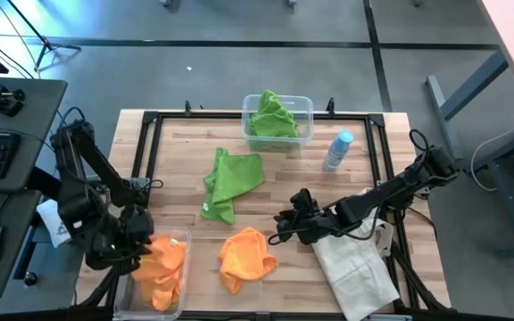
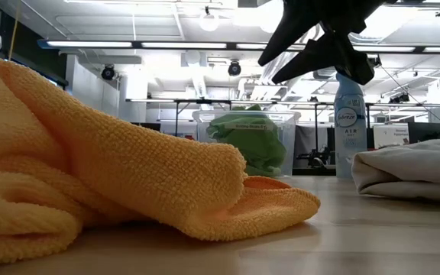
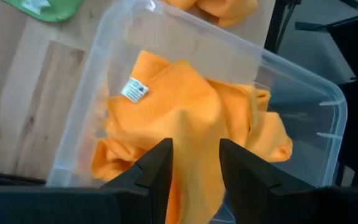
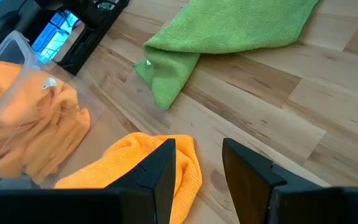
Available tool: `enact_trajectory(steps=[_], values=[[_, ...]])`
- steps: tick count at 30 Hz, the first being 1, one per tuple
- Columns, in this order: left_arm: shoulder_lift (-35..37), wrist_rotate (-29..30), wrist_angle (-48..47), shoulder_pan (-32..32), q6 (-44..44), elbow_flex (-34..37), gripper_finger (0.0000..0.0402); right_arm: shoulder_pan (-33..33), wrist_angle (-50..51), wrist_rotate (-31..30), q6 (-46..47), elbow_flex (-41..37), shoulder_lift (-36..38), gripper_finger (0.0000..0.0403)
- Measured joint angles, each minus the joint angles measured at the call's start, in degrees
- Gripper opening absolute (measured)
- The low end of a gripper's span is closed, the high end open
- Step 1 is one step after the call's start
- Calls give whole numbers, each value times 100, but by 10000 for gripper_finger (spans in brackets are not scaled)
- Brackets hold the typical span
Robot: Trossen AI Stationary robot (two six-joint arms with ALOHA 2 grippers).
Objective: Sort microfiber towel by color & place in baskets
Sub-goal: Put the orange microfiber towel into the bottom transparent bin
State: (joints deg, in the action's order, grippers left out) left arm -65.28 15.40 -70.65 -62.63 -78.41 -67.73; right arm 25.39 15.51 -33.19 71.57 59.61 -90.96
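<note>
The left end effector (image 1: 136,245) hangs over the clear plastic rectangular basket (image 1: 178,239) at the lower left of the high view. In the left wrist view its two dark fingers (image 3: 157,168) stand apart, holding nothing, above an orange microfiber towel (image 3: 194,134) that lies in this basket, where more orange cloth is bunched.

The right end effector (image 1: 286,223) hovers a little right of centre in the high view, above the pale wooden surface (image 1: 302,183). Its fingers (image 4: 160,168) stand apart with nothing between them in the right wrist view, where they point toward a loose orange microfiber towel (image 1: 244,256). That towel lies crumpled on the surface at lower centre, just beside the left basket but apart from it.

A flat green microfiber towel (image 1: 230,181) lies spread at the centre of the high view, one corner trailing toward the lower left. A second clear plastic basket (image 1: 305,109) sits at upper centre, against the far edge, holding a bunched green microfiber towel (image 1: 270,118).

A clear spray bottle with a blue cap (image 1: 337,150) stands upright to the right of that basket. An off-white fabric bag (image 1: 355,267) lies at lower right, partly beneath the right arm.
</note>
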Motion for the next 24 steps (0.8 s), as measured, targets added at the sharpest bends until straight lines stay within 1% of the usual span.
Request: enact_trajectory(steps=[5,7,10,12,14,19,24], values=[[71,66,-174,0,5,-181,122,0,-2,-2,0,0,2,128],[52,-105,-110,-2,0,-185,122,0,-4,-2,0,0,2,128],[-46,-526,118,-4,0,-185,122,0,-6,-2,0,0,2,128],[-189,-621,160,-17,-1,-185,122,0,-6,-2,0,0,4,128],[-407,-640,153,-31,36,-182,122,0,-4,-2,-2,0,4,128],[-1182,-976,153,-41,573,-150,122,0,-4,-72,-63,0,4,128],[-1980,-984,157,-41,842,-150,122,-4,-4,-74,-63,0,4,128]])
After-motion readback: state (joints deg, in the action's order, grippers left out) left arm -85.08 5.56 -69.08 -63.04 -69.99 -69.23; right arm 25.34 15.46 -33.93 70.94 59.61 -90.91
